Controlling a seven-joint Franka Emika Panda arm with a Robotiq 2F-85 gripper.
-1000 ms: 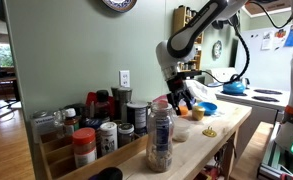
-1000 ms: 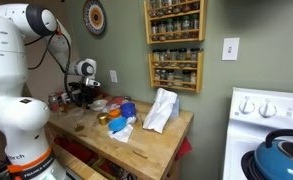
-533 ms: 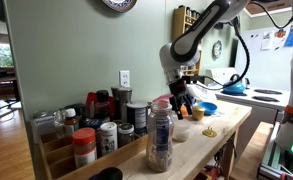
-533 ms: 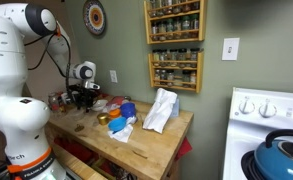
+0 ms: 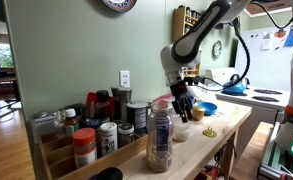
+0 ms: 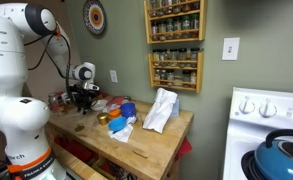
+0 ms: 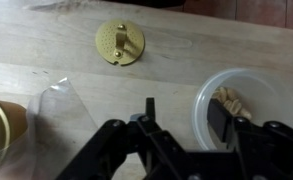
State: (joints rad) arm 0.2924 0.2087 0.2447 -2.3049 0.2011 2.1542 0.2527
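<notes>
My gripper [image 7: 184,115] is partly open and empty, low over the wooden countertop [image 7: 46,45]. In the wrist view its left finger [image 7: 149,110] is over bare wood. Its right finger [image 7: 218,118] reaches over the rim of a clear round plastic tub [image 7: 254,82] with tan pieces [image 7: 231,100] inside. A round yellow disc [image 7: 120,43] lies on the wood ahead of the fingers. In both exterior views the gripper [image 5: 182,107] [image 6: 83,103] points down just above the counter, near the wall.
A clear bottle stands near the camera, beside several spice jars [image 5: 96,125]. A blue bowl [image 5: 208,107] and the yellow disc [image 5: 209,131] lie on the counter. A white crumpled bag [image 6: 161,110], wall spice racks [image 6: 174,40] and a stove [image 6: 269,110] are also in view.
The gripper has come down a little toward the counter and partly closed. Nothing else has moved.
</notes>
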